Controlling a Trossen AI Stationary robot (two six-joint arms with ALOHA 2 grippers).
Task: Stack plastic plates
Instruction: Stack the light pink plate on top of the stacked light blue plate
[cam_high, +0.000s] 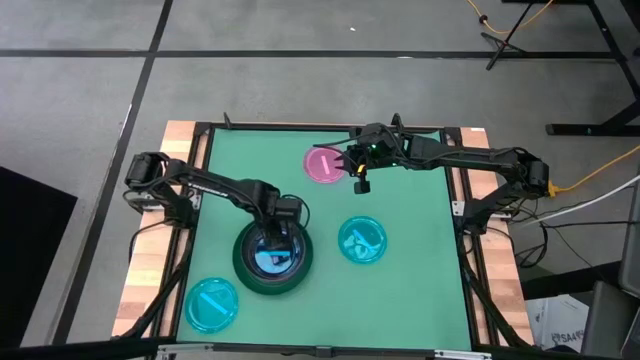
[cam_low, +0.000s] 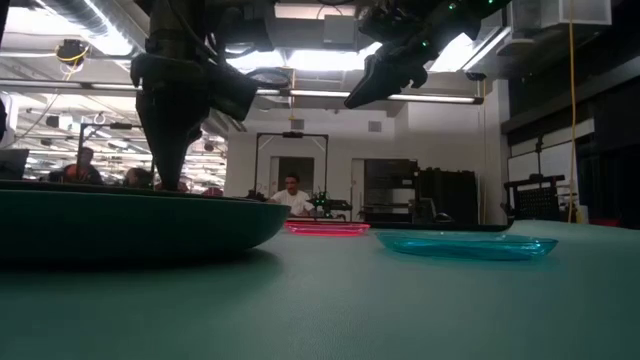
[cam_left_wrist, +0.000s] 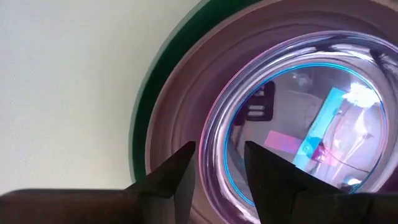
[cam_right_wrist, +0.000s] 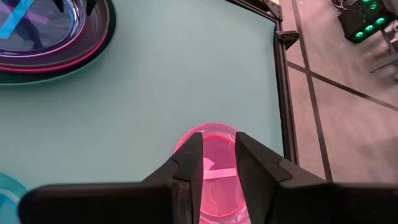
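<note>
On the green table (cam_high: 420, 290), toward the near left, sits the stack — a large dark green plate (cam_high: 245, 272) with a pink plate (cam_left_wrist: 180, 106) nested in it and a small clear one (cam_left_wrist: 298, 124) on top. The left pincer (cam_high: 275, 243) hangs right over that stack, its fingers (cam_left_wrist: 180, 177) slightly parted and gripping nothing, the rim of the small plate showing between them. The left arm blocks much of the stack from above, so I cannot count the plates in it.

At the far side the right pincer (cam_high: 361, 178) hovers just beside a small pink plate (cam_high: 323, 165), fingers (cam_right_wrist: 193, 163) a little apart and empty — the plate lies flat on the table under them. A cyan plate (cam_high: 362, 240) rests alone right of the stack, well apart from it, and another cyan plate (cam_high: 212, 304) lies at the near left corner.

Beyond the table, people (cam_low: 292, 196) sit in the room behind, and a yellow cable (cam_high: 600, 170) trails over the floor on the right.
</note>
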